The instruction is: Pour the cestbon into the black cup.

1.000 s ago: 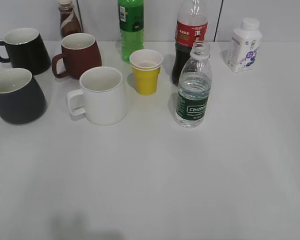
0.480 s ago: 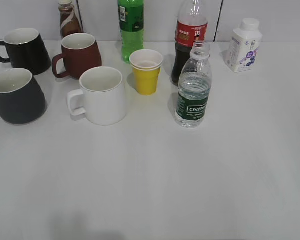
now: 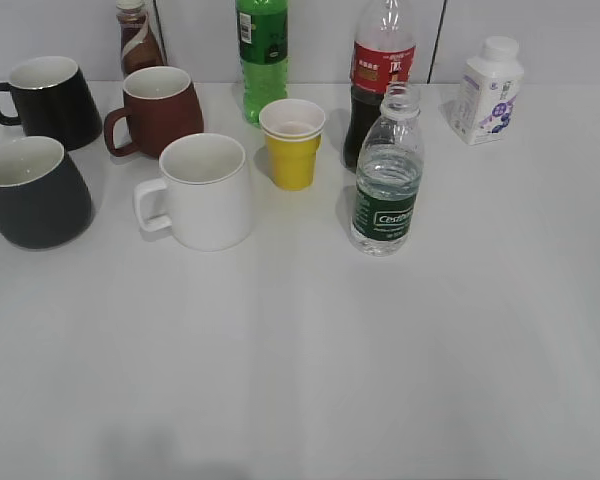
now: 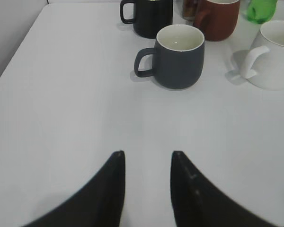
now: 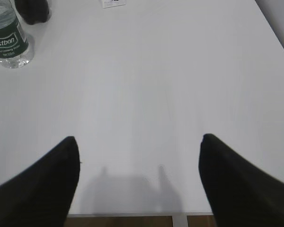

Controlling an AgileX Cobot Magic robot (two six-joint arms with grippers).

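The cestbon point(image 3: 385, 180), a clear ribbed bottle with a dark green label and no cap, stands upright right of centre; it also shows at the top left of the right wrist view point(image 5: 7, 40). The black cup point(image 3: 30, 192), matte charcoal with a white inside, stands at the left edge; it also shows in the left wrist view point(image 4: 177, 59), handle to the left. My left gripper point(image 4: 146, 158) is open and empty, well short of the cup. My right gripper point(image 5: 138, 142) is wide open and empty over the table's front edge. Neither gripper shows in the exterior view.
A white mug point(image 3: 202, 192), a yellow paper cup point(image 3: 293, 143), a maroon mug point(image 3: 158, 108) and a glossy black mug point(image 3: 45, 100) stand near the cup. A green soda bottle point(image 3: 261, 50), a cola bottle point(image 3: 378, 70), a brown bottle point(image 3: 137, 40) and a white bottle point(image 3: 490, 90) line the back.
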